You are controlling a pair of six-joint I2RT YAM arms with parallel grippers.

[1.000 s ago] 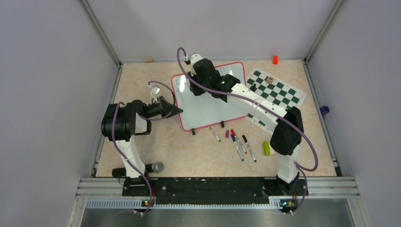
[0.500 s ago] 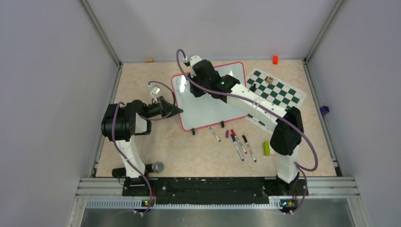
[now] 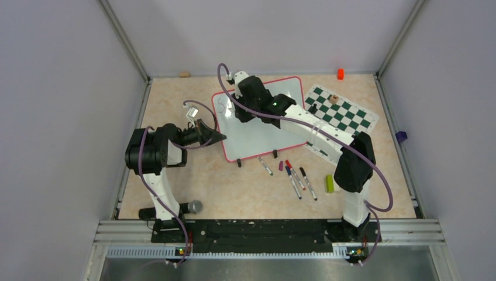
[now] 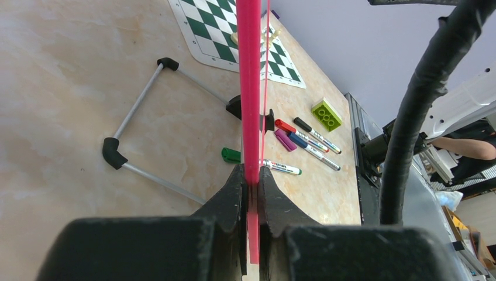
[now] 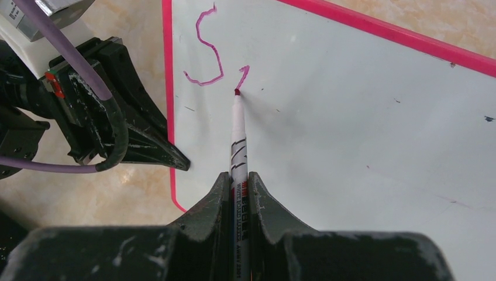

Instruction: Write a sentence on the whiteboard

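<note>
Three plain lilac-grey walls (image 3: 58, 117) enclose the cell at left, back and right. Aluminium posts (image 3: 124, 41) run along both back corners. The counter (image 3: 169, 96) has a beige, marbled surface with a matt finish. A silver metal rail (image 3: 409, 227) spans its near edge. Lighting is even and diffuse, and shadows are soft.

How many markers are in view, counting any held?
5. The held marker is in the right hand, tip on the whiteboard. Four lie on the table by the board's near edge: green-capped, red-capped, blue-capped, black-capped. Others may hide under the board.
</note>
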